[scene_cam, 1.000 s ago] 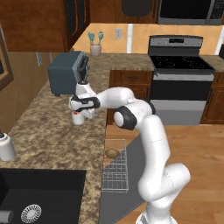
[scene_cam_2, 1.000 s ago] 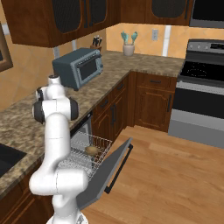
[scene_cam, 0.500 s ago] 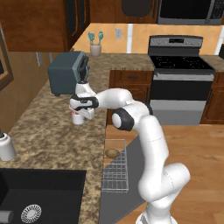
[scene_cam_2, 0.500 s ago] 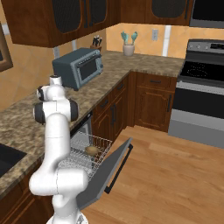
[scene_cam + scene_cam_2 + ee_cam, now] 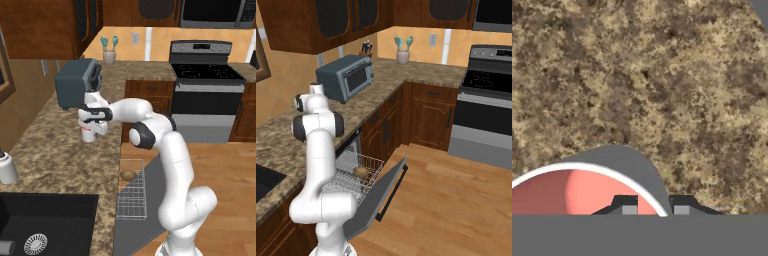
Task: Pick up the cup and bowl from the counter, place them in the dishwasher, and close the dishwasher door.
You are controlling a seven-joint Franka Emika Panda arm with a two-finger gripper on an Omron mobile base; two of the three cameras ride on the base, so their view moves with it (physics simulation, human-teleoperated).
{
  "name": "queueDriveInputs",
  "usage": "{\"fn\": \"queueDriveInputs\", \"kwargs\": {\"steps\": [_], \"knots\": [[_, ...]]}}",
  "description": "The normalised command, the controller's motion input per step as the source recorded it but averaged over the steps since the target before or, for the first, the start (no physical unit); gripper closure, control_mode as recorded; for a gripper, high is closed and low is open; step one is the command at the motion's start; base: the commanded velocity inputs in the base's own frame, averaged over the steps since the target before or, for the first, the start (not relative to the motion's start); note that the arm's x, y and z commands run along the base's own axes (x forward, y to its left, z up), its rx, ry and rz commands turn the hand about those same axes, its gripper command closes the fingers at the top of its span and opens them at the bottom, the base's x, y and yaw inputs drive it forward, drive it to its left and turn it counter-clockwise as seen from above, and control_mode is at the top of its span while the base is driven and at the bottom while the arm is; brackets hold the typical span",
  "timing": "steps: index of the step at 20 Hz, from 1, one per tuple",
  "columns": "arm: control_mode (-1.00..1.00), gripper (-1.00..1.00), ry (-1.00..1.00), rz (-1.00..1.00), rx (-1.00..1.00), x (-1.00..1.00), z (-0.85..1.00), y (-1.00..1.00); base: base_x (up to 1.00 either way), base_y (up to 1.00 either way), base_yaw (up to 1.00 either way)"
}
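The counter [image 5: 60, 160] runs along the left, with the dishwasher [image 5: 353, 175] set under it. The dishwasher door [image 5: 378, 195] is let down toward the floor. The toaster [image 5: 75, 90] stands at the far end of the counter, just beyond the cup. The bowl [image 5: 128, 175] is already seated in the rack. The cup [image 5: 89, 134] rests on the counter near the toaster. The gripper [image 5: 653, 209] is lowered over its rim, one finger inside the wall and one outside, drawn close on the cup. Cup pickup is judged the step in hand; a straight lift is called for next, then a carry right to the rack.
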Motion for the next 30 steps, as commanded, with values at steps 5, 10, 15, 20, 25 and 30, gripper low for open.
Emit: {"fn": "queueDriveInputs", "kwargs": {"steps": [5, 10, 15, 20, 25, 30], "knots": [[-1.0, 1.0, -0.02, 0.0, 0.0, -1.0, 0.3, -0.55, 0.0, 0.0, 0.0], [-1.0, 1.0, 0.0, -0.02, 0.0, -1.0, 0.28, -0.68, 0.0, 0.0, 0.0], [-1.0, 1.0, -0.02, -0.07, 0.01, -0.98, 0.19, -0.74, 0.0, 0.0, 0.0], [-1.0, 1.0, -0.04, -0.09, 0.07, -0.83, 0.47, -0.53, 0.0, 0.0, 0.0], [-1.0, 1.0, 0.0, -0.14, 0.09, -0.55, 0.41, -0.38, 0.0, 0.0, 0.0], [-1.0, 1.0, 0.01, -0.2, 0.01, -0.21, -0.01, -0.41, 0.0, 0.0, 0.0]]}}
